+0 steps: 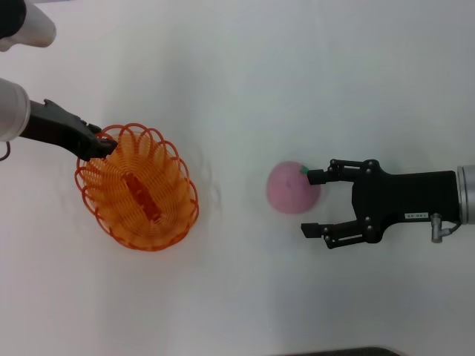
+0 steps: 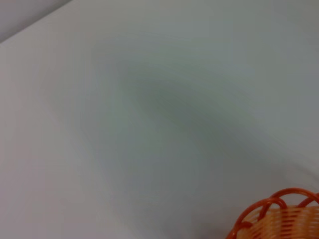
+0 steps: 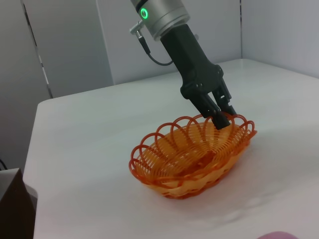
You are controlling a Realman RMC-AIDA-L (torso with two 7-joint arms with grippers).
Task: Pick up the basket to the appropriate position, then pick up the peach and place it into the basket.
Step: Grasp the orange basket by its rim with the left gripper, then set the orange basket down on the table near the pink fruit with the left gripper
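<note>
L hand [image 1: 106, 146] closing on basket [image 1: 138, 187] rim, R hand [image 1: 310, 202] spread wide beside peach [image 1: 292, 188]; I'd center it more b4 squeezing.

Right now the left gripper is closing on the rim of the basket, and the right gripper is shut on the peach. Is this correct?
Not quite. The left gripper is closing on the basket rim, but the right gripper is open, not shut on the peach. The head view shows one fingertip against the fruit, the other well clear.
</note>
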